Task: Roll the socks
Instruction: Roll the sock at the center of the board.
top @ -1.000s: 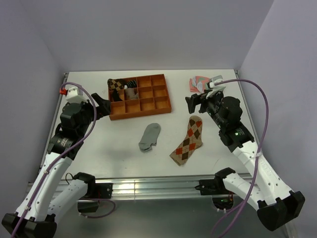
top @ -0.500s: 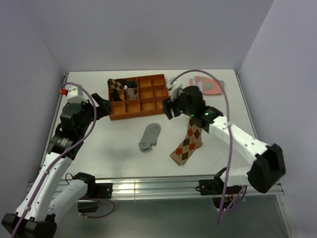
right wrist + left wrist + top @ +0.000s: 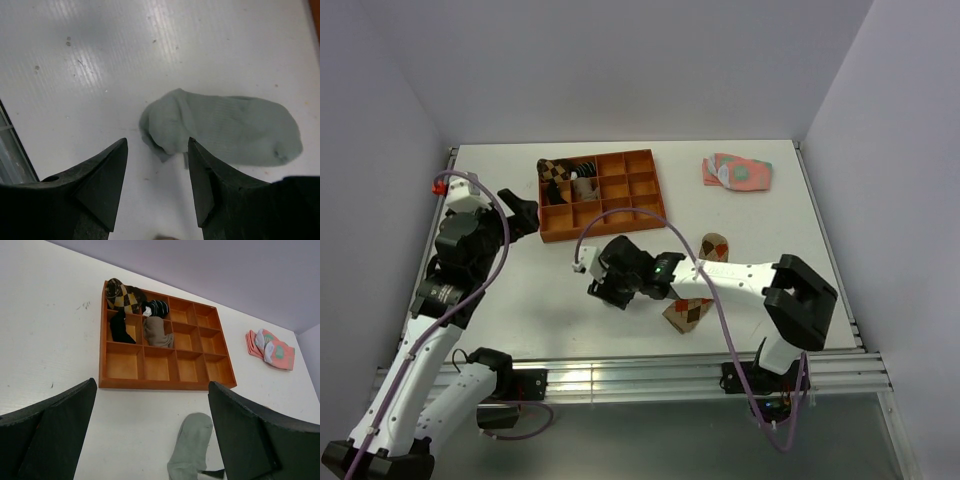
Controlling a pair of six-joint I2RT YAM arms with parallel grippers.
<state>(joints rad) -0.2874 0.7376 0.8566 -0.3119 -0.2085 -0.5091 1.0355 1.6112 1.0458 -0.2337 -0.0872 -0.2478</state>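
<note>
**Grey sock sits under the right jaws, argyle one waits alongside**

Grey fabric takes up the middle of the right wrist view. The grey sock (image 3: 225, 130) lies flat on the white counter (image 3: 100, 60), and its rumpled end sits right below the gap of the right jaws. The jaws are spread, with nothing between them. The sock's long axis runs away to one side of that gap, so I'd say they would close across the end and not along the length. That would suit starting a roll from there.

The right arm (image 3: 740, 275) is plainly the nearer one. It reaches low across the middle of the counter and passes over the tan argyle sock (image 3: 688, 314), which lies just beside the grey one. The left jaws are spread wide too, holding nothing. They hang well back beside the orange tray (image 3: 620, 215), looking out across it.

From overhead the right arm's own bulk hides nearly all of the grey sock. The left wrist view gives it back (image 3: 192, 445), stretched from the near side toward the tray. Both of these views show the pink-and-green pair (image 3: 737, 172), far off in the back corner.
</note>
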